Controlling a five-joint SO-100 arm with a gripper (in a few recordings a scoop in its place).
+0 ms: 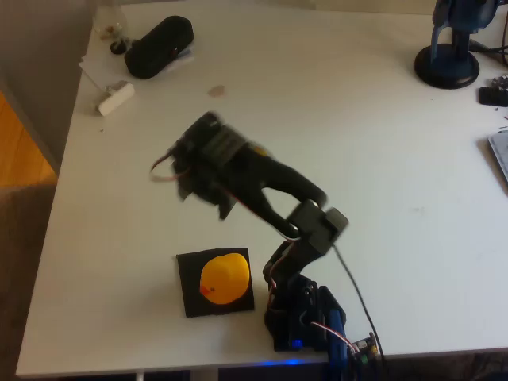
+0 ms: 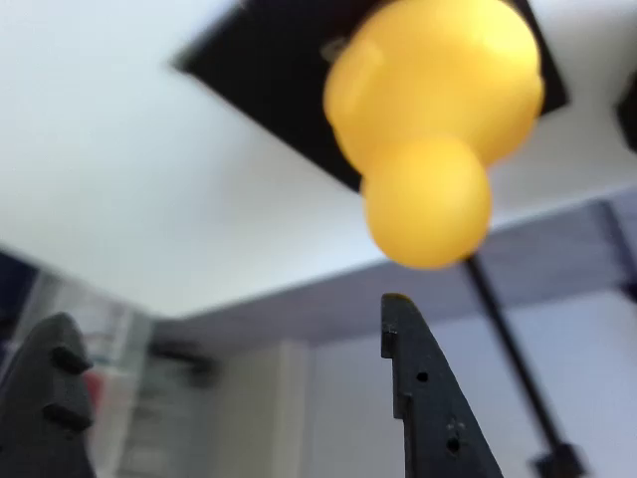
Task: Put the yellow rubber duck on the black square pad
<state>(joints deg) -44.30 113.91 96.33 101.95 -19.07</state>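
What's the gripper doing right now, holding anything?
Gripper: open, fingers empty; yellow rubber duck sits on the black square pad.

I count one yellow rubber duck (image 1: 225, 279) and one black square pad (image 1: 188, 279) under it, at about seven o'clock on the table (image 1: 381, 190). One black oblong case (image 1: 159, 46) lies at eleven o'clock, with one small white block (image 1: 116, 98) just below it. One dark blue stand base (image 1: 447, 65) sits at two o'clock. One arm, one gripper (image 2: 224, 339).

The black arm (image 1: 262, 190) is bent above the table, its jaws spread apart and holding nothing.
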